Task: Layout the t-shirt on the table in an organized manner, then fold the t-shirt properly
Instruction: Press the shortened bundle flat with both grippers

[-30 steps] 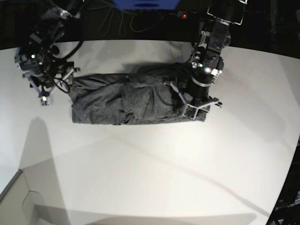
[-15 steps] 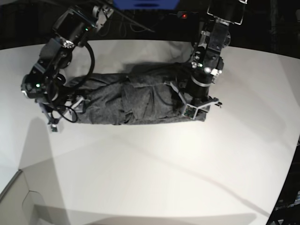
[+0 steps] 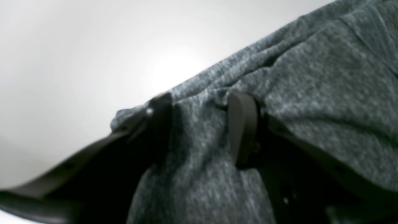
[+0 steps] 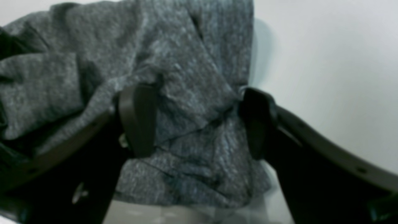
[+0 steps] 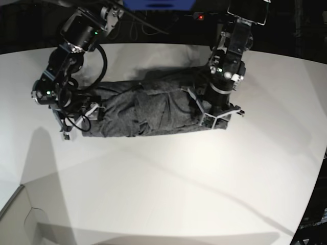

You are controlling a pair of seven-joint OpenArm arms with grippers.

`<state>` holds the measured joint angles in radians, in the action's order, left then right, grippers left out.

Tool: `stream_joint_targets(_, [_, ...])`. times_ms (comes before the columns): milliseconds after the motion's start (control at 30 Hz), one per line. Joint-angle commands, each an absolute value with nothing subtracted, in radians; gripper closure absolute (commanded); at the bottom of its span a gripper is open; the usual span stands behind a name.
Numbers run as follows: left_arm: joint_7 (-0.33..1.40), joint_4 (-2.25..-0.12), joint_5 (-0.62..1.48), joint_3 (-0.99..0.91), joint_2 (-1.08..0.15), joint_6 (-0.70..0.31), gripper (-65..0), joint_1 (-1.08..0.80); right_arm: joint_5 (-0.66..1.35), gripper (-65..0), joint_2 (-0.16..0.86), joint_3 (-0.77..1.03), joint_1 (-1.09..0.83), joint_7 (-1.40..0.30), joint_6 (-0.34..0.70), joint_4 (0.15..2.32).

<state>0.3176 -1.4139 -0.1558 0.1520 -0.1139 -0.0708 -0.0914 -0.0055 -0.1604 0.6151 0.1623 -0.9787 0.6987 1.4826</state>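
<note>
The dark grey t-shirt (image 5: 153, 109) lies on the white table (image 5: 168, 184) as a long, wrinkled band running left to right. My left gripper (image 5: 217, 120) sits at the band's right end. In the left wrist view its gripper (image 3: 202, 127) is part open over the t-shirt (image 3: 311, 93), with cloth filling the gap between the fingers (image 3: 244, 124). My right gripper (image 5: 76, 122) is down at the band's left end. In the right wrist view it (image 4: 197, 121) stands open, its fingers (image 4: 136, 118) straddling the t-shirt (image 4: 186, 77) near its edge.
Behind the table's curved far edge are a blue object (image 5: 158, 4), cables and a small red light (image 5: 201, 17). A pale panel (image 5: 20, 219) sits at the lower left corner. Bare white tabletop spreads in front of the shirt.
My right arm has swung from left of the shirt down onto its left end, fingers now over the cloth. The left arm has stayed put on the right end.
</note>
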Motion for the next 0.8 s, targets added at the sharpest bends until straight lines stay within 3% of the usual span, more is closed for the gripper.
stream_joint_targets(0, [0.317, -1.431, -0.163, 0.15, -0.116, -0.058, -28.5, -0.087, -0.002, -44.0, -0.157, 0.615, 0.17, -0.997, 0.698, 1.489])
stream_joint_targets(100, [0.311, -1.432, -0.163, 0.148, -0.116, -0.054, -28.5, -0.087, -0.001, -43.6, -0.157, 0.613, 0.148, -1.001, 0.698, 1.489])
stream_joint_targets(167, [0.311, -1.451, -0.16, 0.148, -0.116, -0.053, -28.5, -0.087, -0.001, -40.2, -0.157, 0.607, 0.139, -1.001, 0.698, 1.491])
stream_joint_targets(300, [0.317, -1.517, -0.157, 0.147, -0.116, -0.053, -28.5, -0.087, -0.001, -21.9, -0.157, 0.607, 0.131, -1.001, 0.698, 1.491])
stream_joint_targets(400, [0.317, -1.546, -0.157, 0.147, -0.114, -0.053, -28.5, -0.087, -0.001, -2.3, -0.157, 0.605, 0.13, -1.003, 0.698, 1.492])
stream_joint_targets(433, [0.317, -1.56, -0.157, 0.147, -0.114, -0.053, -28.5, -0.088, -0.001, 0.0, -0.157, 0.605, 0.13, -1.003, 0.698, 1.492])
stream_joint_targets(767, [0.318, -1.793, -0.081, -0.056, -0.047, -0.062, -28.4, -0.214, -0.001, 0.0, -0.157, 0.605, 0.114, -1.003, 0.698, 1.672])
